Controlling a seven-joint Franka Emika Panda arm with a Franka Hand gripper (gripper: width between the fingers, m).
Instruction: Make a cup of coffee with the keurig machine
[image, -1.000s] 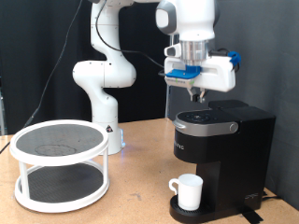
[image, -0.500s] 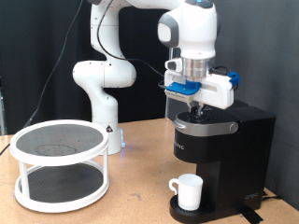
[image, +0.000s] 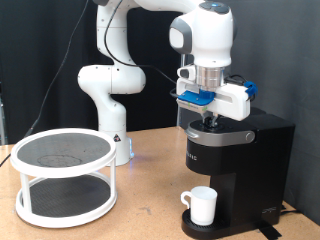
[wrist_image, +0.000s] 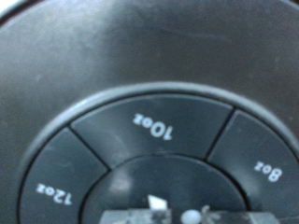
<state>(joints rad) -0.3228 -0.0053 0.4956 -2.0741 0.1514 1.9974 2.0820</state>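
The black keurig machine (image: 240, 160) stands at the exterior view's right with its lid down. The white cup (image: 203, 205) sits upright on its drip base under the spout. My gripper (image: 211, 121) is shut and empty, pointing straight down with its fingertips at the machine's silver-ringed top panel. The wrist view is filled with that top panel (wrist_image: 149, 103), showing the 12oz (wrist_image: 54, 193), 10oz (wrist_image: 154, 126) and 8oz (wrist_image: 266, 170) buttons very close. The fingertips (wrist_image: 157, 203) show at the frame's edge over the round centre button. No coffee pod is in view.
A white two-tier round rack (image: 65, 175) stands on the wooden table at the exterior view's left. The arm's white base (image: 108, 100) is behind it. A black curtain forms the backdrop.
My gripper has come down from a little above the machine onto its top panel. It has barely moved in the last half second. The cup has not moved.
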